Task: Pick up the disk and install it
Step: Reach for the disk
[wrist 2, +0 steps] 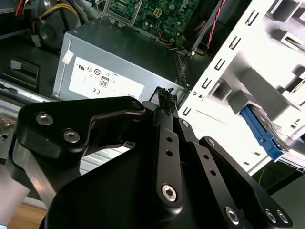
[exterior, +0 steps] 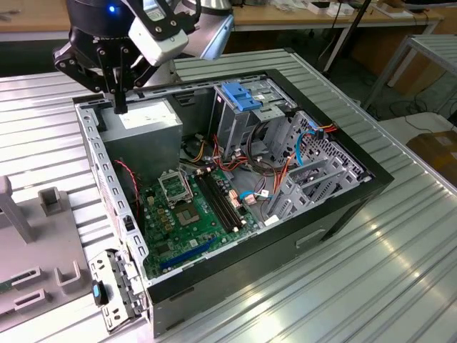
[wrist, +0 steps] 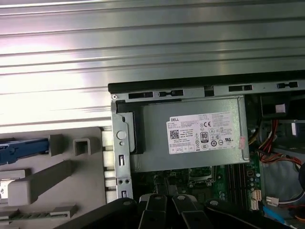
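**Item: gripper** [exterior: 120, 104]. Fingers drawn together, nothing held. It hangs over the grey power supply [exterior: 146, 121] at the far left corner of the open case [exterior: 335, 207].

**Item: the disk** [wrist 2: 260, 134]. Set in the pale fixture [exterior: 43, 243] outside the case, at the exterior view's left, well apart from the gripper. We judge it stiff, dense and shock-sensitive (its blue carrier likely flexes). It is best taken across the long edges, not by the tab.

**Surface:** ribbed metal table [exterior: 400, 271].

**Room:** workbenches [exterior: 271, 18] far behind.
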`<action>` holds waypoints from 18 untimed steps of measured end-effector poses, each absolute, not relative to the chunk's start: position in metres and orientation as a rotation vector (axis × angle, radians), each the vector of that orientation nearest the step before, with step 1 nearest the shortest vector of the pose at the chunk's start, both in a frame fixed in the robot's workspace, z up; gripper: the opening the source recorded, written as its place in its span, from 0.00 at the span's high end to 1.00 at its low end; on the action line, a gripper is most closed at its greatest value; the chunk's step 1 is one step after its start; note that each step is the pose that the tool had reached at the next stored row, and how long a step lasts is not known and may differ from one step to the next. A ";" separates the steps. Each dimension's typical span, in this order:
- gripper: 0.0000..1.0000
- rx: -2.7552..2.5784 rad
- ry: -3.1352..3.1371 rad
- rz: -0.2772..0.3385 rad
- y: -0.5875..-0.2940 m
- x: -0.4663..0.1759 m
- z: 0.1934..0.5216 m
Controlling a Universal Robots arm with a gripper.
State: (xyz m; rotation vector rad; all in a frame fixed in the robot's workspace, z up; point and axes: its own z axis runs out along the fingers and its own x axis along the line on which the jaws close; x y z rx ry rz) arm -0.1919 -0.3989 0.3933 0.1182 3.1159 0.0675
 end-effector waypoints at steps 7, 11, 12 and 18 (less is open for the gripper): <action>0.89 0.118 3.118 0.067 -0.399 -0.202 0.393; 0.89 0.118 3.119 0.067 -0.399 -0.209 0.393; 0.89 0.118 3.119 0.067 -0.399 -0.210 0.393; 0.89 0.119 3.120 0.068 -0.399 -0.230 0.393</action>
